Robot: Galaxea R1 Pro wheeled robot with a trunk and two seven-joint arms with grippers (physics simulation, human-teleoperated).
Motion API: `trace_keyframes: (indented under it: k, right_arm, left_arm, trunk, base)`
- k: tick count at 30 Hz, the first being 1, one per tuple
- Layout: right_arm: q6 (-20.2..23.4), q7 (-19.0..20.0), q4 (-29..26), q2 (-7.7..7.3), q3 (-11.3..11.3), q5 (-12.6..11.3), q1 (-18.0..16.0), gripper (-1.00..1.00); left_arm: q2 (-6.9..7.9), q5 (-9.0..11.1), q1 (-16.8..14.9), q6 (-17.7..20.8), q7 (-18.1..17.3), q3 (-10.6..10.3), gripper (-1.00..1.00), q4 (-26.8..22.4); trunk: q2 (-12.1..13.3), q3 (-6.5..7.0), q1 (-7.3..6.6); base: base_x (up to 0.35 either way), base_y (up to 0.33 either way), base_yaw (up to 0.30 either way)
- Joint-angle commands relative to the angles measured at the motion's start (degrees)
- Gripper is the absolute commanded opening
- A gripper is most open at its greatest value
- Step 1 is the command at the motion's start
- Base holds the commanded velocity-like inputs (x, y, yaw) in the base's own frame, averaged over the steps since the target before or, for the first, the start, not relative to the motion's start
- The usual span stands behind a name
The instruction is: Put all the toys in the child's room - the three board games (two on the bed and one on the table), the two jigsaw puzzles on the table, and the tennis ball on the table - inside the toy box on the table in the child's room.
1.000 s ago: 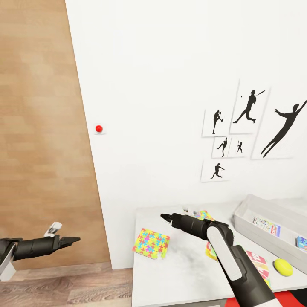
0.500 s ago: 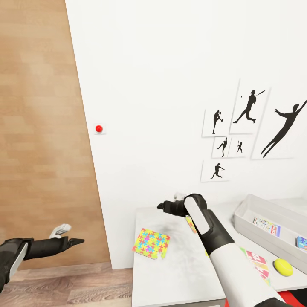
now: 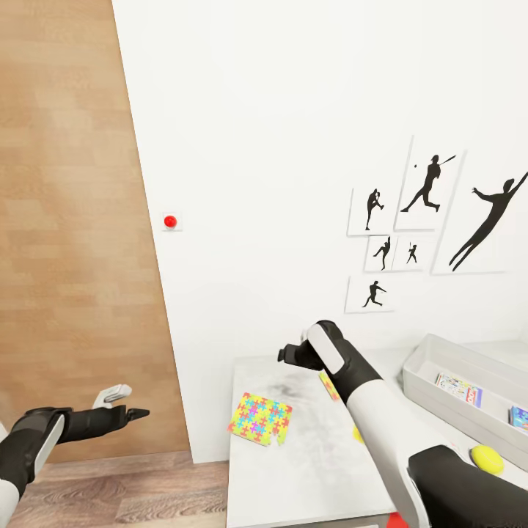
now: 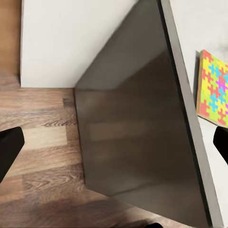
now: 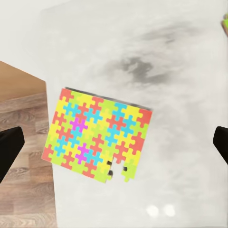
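One jigsaw puzzle [image 3: 259,418] lies flat near the left end of the pale table [image 3: 308,469]. My right gripper [image 3: 282,356] hovers above the table just behind it, open and empty. In the right wrist view that gripper [image 5: 114,145] looks straight down on the puzzle [image 5: 97,140], which lies between the spread fingers. A second jigsaw puzzle [image 3: 329,385] peeks out from behind my right forearm. The grey toy box [image 3: 422,359] at the right holds two board games [image 3: 458,389] [image 3: 519,416]. The tennis ball [image 3: 487,459] rests on the table in front of it. My left gripper [image 3: 136,407] is open beside the table.
The left wrist view shows the table's dark end panel [image 4: 137,142], the wood-plank floor [image 4: 42,137] and the puzzle's edge [image 4: 213,85]. A white wall with black athlete pictures [image 3: 429,183] and a red dot [image 3: 170,221] stands right behind the table.
My right arm has lifted and turned so the gripper points down over the table's left end. The left arm has drifted slightly toward the table.
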Motion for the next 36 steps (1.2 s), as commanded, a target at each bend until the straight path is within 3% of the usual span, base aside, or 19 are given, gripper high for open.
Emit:
trace_keyframes:
  k: [1,6,11,20,36]
  right_arm:
    - [0.0,-0.6,0.2,-0.02,0.2,-0.6,-0.1,1.00]
    - [0.0,-0.7,0.8,0.04,0.5,-0.3,-0.4,1.00]
    - [0.0,-0.7,0.9,0.08,0.6,-0.2,-0.5,1.00]
    - [0.0,-0.7,1.2,0.09,0.8,0.1,-0.6,1.00]
    - [0.0,-0.6,1.5,0.09,0.9,0.1,-0.7,1.00]
  left_arm:
    - [-0.17,0.2,0.0,0.5,0.6,0.2,1.00,0.0]
    - [-1.06,0.2,-0.1,0.4,4.9,1.0,1.00,0.0]
    - [-1.55,0.2,-0.1,-0.3,7.0,1.4,1.00,0.0]
    - [-2.99,0.2,-0.1,-1.0,9.1,1.5,1.00,0.0]
    - [-3.20,0.2,-0.1,-1.4,11.2,1.7,1.00,0.0]
  trunk:
    - [0.0,-0.03,0.02]
    - [0.0,-0.06,0.02]
    - [0.0,-0.33,0.02]
    - [0.0,-1.10,0.02]
    - [0.0,-2.56,0.02]
  base:
    - [0.000,0.000,0.000]
    - [0.000,0.000,0.002]
    - [0.000,0.000,0.036]
    - [0.000,0.000,0.060]
    - [0.000,0.000,0.068]
